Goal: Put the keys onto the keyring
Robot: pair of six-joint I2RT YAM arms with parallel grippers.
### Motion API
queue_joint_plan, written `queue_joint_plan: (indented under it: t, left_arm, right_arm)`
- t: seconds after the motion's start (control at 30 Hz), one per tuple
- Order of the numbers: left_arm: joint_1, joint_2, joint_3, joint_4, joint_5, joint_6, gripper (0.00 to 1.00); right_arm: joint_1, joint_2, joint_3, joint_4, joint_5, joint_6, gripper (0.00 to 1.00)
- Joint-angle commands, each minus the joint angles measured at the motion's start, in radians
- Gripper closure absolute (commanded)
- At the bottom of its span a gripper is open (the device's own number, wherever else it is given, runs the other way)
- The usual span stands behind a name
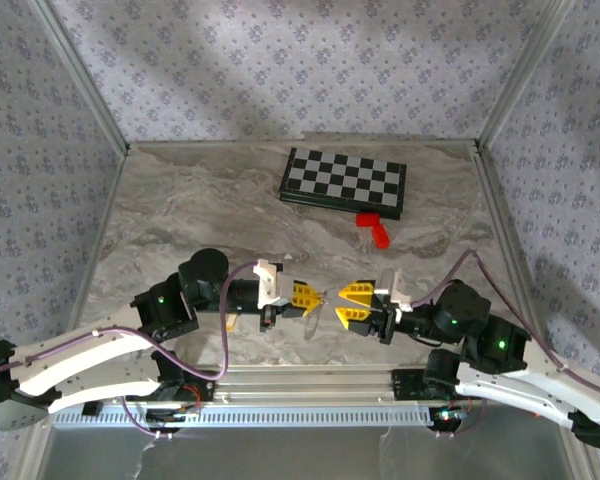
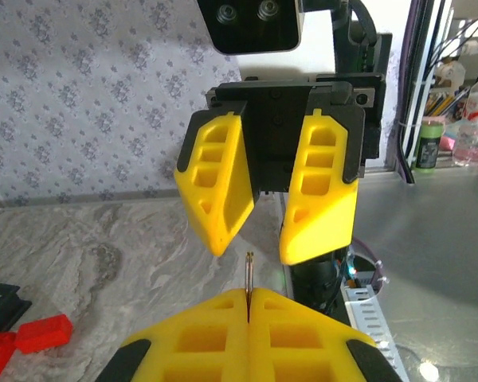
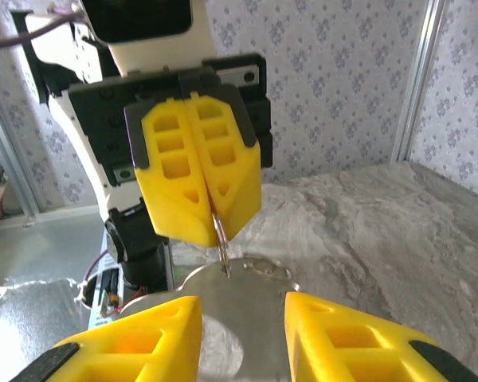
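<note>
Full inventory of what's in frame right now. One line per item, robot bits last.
chessboard: 1, black and white, far side of the table
red blocks: 2, red, just in front of the chessboard's right end
keyring: 1, pale silvery oval loop, low between the two grippers
thin metal piece: 1, silvery, pinched in the left gripper, tip near the keyring's rim; cannot tell whether it is a key
small orange item: 1, orange, beside the left arm's wrist; too small to identify
table: 1, grey marbled
left gripper: 1, yellow fingers, shut on the thin metal piece
right gripper: 1, yellow fingers, open, facing the left gripper, holding nothing
</note>
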Motion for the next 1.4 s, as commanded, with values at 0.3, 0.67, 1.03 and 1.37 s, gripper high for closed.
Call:
queue_joint_plan:
  t: [0.3, 0.67, 1.03, 1.37]
  left_arm:
    - [-0.009, 0.028, 0.095, -0.156, -0.009, 0.088, 1.0]
    - [-0.011, 0.057, 0.118, -0.198, -0.005, 0.102, 1.0]
    - [-0.018, 0.076, 0.13, -0.202, -0.001, 0.105, 1.0]
    - [-0.022, 0.076, 0.132, -0.202, -0.001, 0.108, 1.0]
  right_arm:
    - [0.025, 0.053, 0.026, -0.005, 0.02, -0.04, 0.66]
    - [0.033, 0.074, 0.023, 0.003, 0.002, -0.04, 0.7]
    - [0.037, 0.089, 0.02, 0.005, -0.001, -0.037, 0.8]
    - [0.04, 0.092, 0.025, -0.004, 0.024, -0.041, 0.99]
